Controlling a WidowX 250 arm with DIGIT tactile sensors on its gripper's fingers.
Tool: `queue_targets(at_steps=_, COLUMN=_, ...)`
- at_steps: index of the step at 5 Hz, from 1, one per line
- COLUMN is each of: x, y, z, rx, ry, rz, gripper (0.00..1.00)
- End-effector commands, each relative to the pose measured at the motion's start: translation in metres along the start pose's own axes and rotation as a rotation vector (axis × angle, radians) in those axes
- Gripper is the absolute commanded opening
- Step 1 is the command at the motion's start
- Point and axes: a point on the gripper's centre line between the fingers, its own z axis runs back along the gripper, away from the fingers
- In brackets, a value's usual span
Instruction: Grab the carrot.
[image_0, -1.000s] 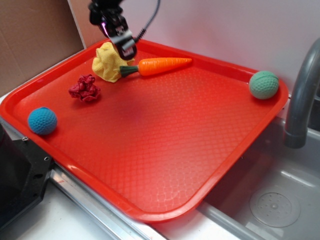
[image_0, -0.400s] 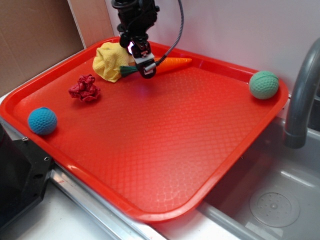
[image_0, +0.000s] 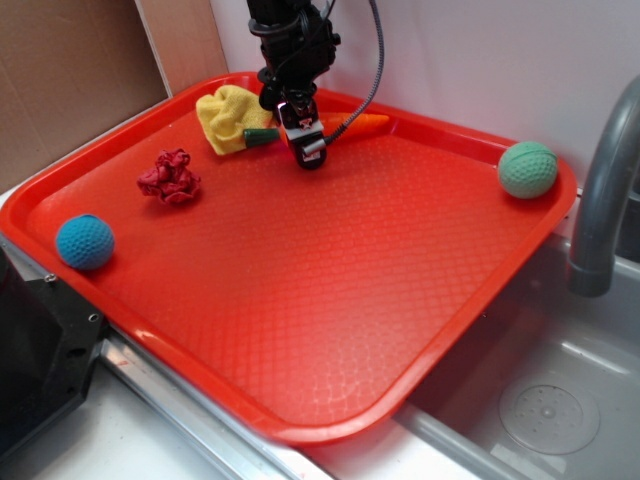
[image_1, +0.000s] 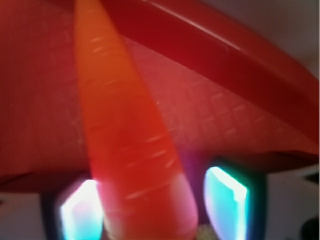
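Pincer (image_0: 305, 145) straddles carrot (image_0: 350, 124) beside yellow cloth (image_0: 228, 118) on red tray (image_0: 330, 300), fingers (image_1: 225, 200) spread, not yet closed.

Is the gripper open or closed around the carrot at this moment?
Open. In the wrist view the gripper has one finger on each side of the carrot, with a gap on the right side. It has not closed yet.

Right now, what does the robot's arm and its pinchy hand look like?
The arm is black and chunky, with a dark cable curving down beside it. The gripper is black too, with pale fingers that glow bluish-white in the wrist view.
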Motion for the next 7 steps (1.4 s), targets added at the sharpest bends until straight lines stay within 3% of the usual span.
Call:
queue_targets(at_steps=1, x=0.006, y=-0.009, z=0.028, rx=0.033, ry=-0.028, rz=-0.010, gripper=0.00)
queue_targets(at_steps=3, x=-0.011, y=-0.034, z=0.085, rx=0.048, ry=0.046, rz=0.291, gripper=0.00)
queue_targets(at_steps=4, x=-0.032, y=-0.060, z=0.114, rx=0.012, ry=0.072, rz=0.444, gripper=0.00)
queue_targets(at_steps=6, x=-0.069, y=-0.089, z=0.140, rx=-0.018, ry=0.015, rz=0.563, gripper=0.00)
queue_targets(at_steps=7, x=-0.073, y=-0.095, z=0.137, rx=-0.012, ry=-0.016, rz=0.541, gripper=0.00)
